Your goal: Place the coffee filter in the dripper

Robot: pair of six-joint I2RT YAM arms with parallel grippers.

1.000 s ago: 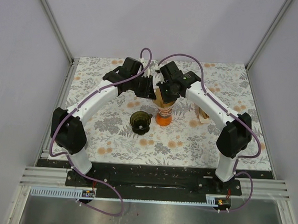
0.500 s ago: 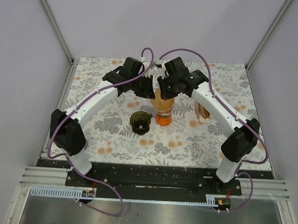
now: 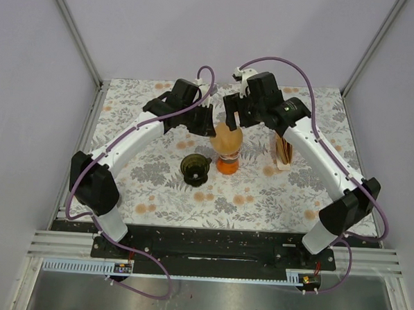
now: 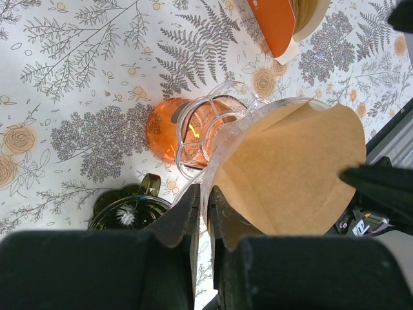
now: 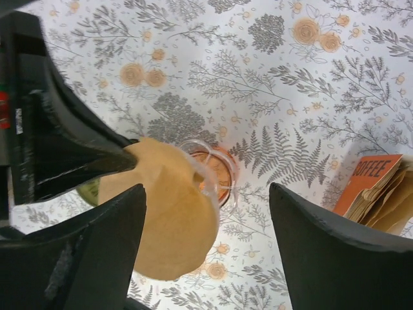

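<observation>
Coffee filter (image 4: 290, 168): brown paper cone, opened out and lying point-down within the clear rim of the dripper (image 4: 208, 126); judged to be seated, or very nearly so.
Dripper: clear cone with a looped handle, upright on an orange base (image 4: 161, 132); taken as the target because the paper lay inside it.
Left gripper (image 4: 204, 194): jaws were clenched to a sliver on the filter's near edge, and the clear rim seemed to share the pinch. This grip probably kept the paper against the wall so it could not spring out.
Right gripper (image 5: 206, 190): jaws stood wide apart, both above the filter, grasping nothing. That spread left the paper free to settle.
Dark green vessel (image 3: 194, 168): stood just beside the orange base on the left arm's side, touched by neither arm.
Filter pack (image 5: 371, 187): orange carton marked COFFEE with spare filters fanned inside, set apart on the right arm's side, within that arm's reach.
Surface (image 3: 260, 199): floral cloth carrying everything.
</observation>
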